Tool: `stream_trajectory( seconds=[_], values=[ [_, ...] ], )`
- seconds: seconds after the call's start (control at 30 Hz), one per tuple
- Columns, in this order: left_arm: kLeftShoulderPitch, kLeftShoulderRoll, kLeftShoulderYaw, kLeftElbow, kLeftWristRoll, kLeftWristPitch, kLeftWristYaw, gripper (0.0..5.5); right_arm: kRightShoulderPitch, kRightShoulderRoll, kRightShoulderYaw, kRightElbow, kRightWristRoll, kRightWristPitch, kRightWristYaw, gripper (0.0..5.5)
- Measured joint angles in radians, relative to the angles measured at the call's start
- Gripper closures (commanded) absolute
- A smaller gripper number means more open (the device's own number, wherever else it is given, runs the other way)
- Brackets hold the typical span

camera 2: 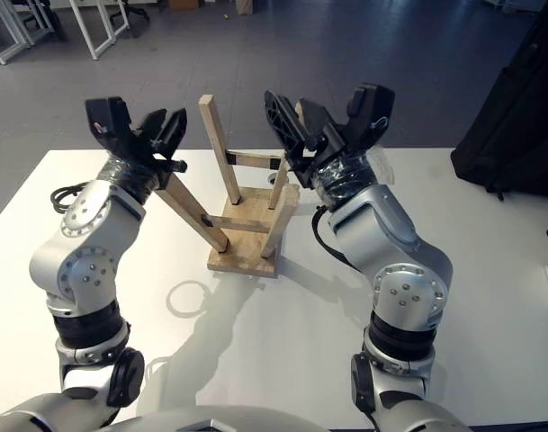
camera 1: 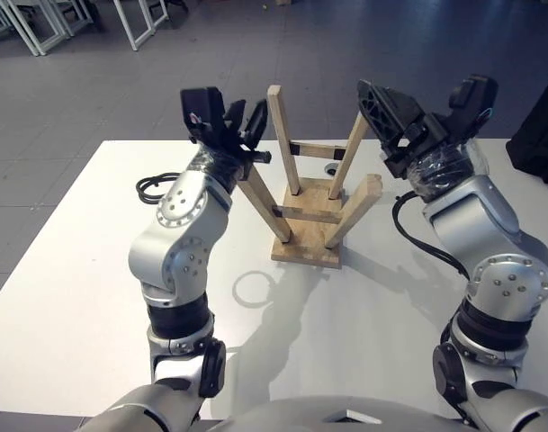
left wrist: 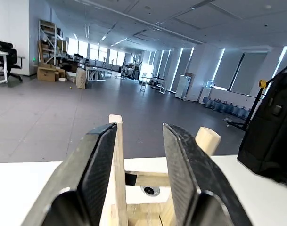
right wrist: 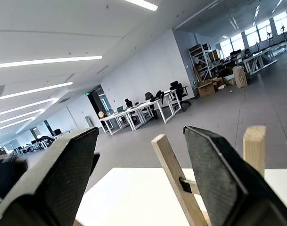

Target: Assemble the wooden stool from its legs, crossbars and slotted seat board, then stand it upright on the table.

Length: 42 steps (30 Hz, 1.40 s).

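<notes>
Left gripper [camera 1: 244, 117] jaws spread, with the top of the far left leg [camera 1: 272, 211] beyond them, close to one finger. Right gripper [camera 1: 426, 101] jaws wide apart near the far right leg [camera 1: 350, 153]. Wooden stool [camera 1: 307, 245] upside down, seat on white table [camera 1: 67, 261].

Upturned stool [camera 1: 305, 214] on white table [camera 1: 76, 270]
</notes>
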Motion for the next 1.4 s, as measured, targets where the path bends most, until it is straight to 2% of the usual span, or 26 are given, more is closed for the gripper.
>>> stream_trajectory(
  seconds=[0.07,0.17,0.3,0.37,0.47,0.53,0.6,0.67,0.73,0.8,0.93,1.0,1.13,1.27,1.33,1.4],
  values=[
    [0.022,0.003,-0.068,-0.039,0.006,0.000,-0.025,3.71,-0.005,-0.006,-0.007,0.009,-0.016,-0.010,0.002,2.18],
    [0.013,0.071,-0.051,-0.043,0.010,0.003,-0.059,3.71,0.000,-0.043,-0.018,0.037,-0.091,-0.021,0.012,2.18],
    [-0.002,0.181,0.130,-0.003,-0.008,0.054,-0.070,3.71,0.067,-0.226,-0.043,0.236,-0.343,-0.140,0.152,2.18],
    [-0.083,0.185,0.233,-0.015,-0.098,0.082,-0.070,3.71,0.088,-0.295,-0.039,0.404,-0.479,-0.231,0.234,2.18],
    [-0.193,0.190,0.335,-0.025,-0.215,0.105,-0.065,3.71,0.116,-0.337,0.019,0.498,-0.606,-0.307,0.331,2.18],
    [-0.241,0.243,0.401,-0.003,-0.230,0.116,-0.055,3.71,0.140,-0.330,0.137,0.443,-0.647,-0.297,0.408,2.18],
    [-0.245,0.311,0.444,0.030,-0.210,0.114,-0.044,3.71,0.146,-0.270,0.241,0.277,-0.600,-0.251,0.472,2.18],
    [-0.245,0.347,0.461,0.048,-0.185,0.107,-0.042,3.71,0.126,-0.227,0.307,0.120,-0.513,-0.219,0.533,2.18],
    [-0.246,0.386,0.480,0.069,-0.168,0.088,-0.041,3.71,0.022,-0.189,0.321,-0.023,-0.397,-0.172,0.579,2.18],
    [-0.242,0.394,0.485,0.064,-0.168,0.081,-0.040,3.71,-0.046,-0.199,0.267,-0.030,-0.374,-0.169,0.593,2.18],
    [-0.208,0.382,0.482,0.024,-0.209,0.097,-0.035,3.71,-0.021,-0.236,0.212,0.036,-0.385,-0.146,0.611,2.18],
    [-0.151,0.412,0.503,-0.017,-0.338,0.167,-0.121,3.61,-0.025,-0.237,0.159,0.045,-0.314,-0.109,0.628,2.23],
    [0.058,0.602,0.600,-0.148,-0.662,0.337,-0.345,3.01,-0.055,-0.328,-0.032,0.173,-0.164,-0.025,0.691,2.25],
    [0.193,0.795,0.740,-0.177,-1.002,0.390,-0.474,2.43,-0.038,-0.426,-0.170,0.253,-0.136,-0.004,0.718,2.25],
    [0.228,0.835,0.721,-0.192,-1.099,0.364,-0.479,2.43,-0.006,-0.430,-0.170,0.271,-0.157,-0.011,0.719,2.25],
    [0.273,0.842,0.655,-0.224,-1.110,0.345,-0.472,2.43,0.003,-0.424,-0.164,0.286,-0.176,-0.027,0.719,2.25]
  ],
)
